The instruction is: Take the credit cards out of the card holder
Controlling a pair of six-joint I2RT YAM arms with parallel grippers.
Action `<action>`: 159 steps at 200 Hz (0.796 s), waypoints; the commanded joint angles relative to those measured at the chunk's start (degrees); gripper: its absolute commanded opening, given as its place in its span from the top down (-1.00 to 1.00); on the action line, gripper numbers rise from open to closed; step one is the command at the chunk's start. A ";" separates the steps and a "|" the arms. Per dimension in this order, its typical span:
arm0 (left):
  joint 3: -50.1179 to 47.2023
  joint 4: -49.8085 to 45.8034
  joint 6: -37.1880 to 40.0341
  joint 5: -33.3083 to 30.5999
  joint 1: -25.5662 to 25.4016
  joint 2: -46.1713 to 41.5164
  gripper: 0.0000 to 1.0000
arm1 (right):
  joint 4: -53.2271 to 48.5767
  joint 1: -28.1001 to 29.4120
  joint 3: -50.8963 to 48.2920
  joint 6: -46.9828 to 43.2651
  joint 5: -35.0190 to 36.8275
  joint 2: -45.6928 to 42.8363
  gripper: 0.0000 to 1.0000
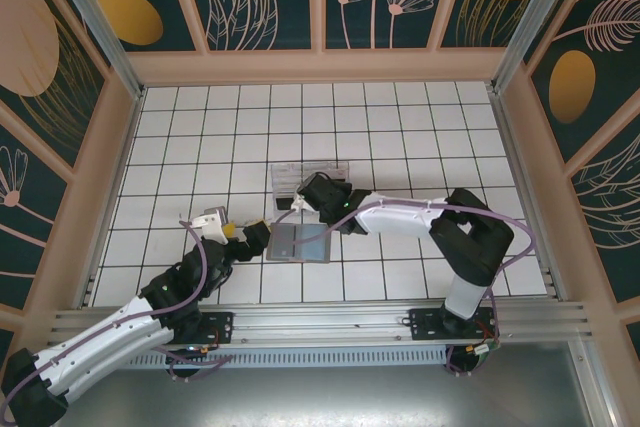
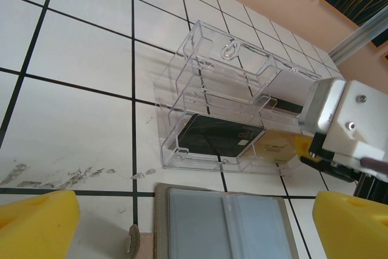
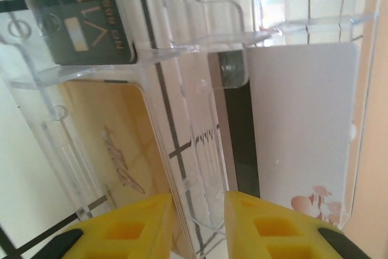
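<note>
Near the middle of the tiled table (image 1: 400, 127), a clear tray (image 1: 292, 173) is seen lying flat. The card holder (image 1: 300, 243) is laid open and flat just beside it, on the side toward the near edge. Three credit cards (image 2: 219, 135) are held in the tray's compartments: a black one, a gold card (image 3: 115, 144) and a white card (image 3: 303, 119). The left gripper (image 1: 255, 237) is set at the holder's left edge, its fingers spread wide and holding nothing. The right gripper (image 3: 197, 225) is placed over the tray, its fingers narrowly parted astride a divider wall. Whether that wall is pinched cannot be told.
</note>
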 commanded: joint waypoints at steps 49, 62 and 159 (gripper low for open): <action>-0.35 -0.04 0.33 -0.32 0.05 1.38 -0.97 | -0.53 0.05 -1.58 13.73 -2.32 -8.51 0.25; -0.26 0.37 -0.03 0.32 0.12 2.55 -0.97 | -0.49 0.63 -3.03 18.49 -4.40 -11.27 0.25; 4.40 4.81 -4.29 14.53 0.12 20.51 -0.68 | 4.40 3.89 -17.12 66.41 -20.49 -18.99 0.43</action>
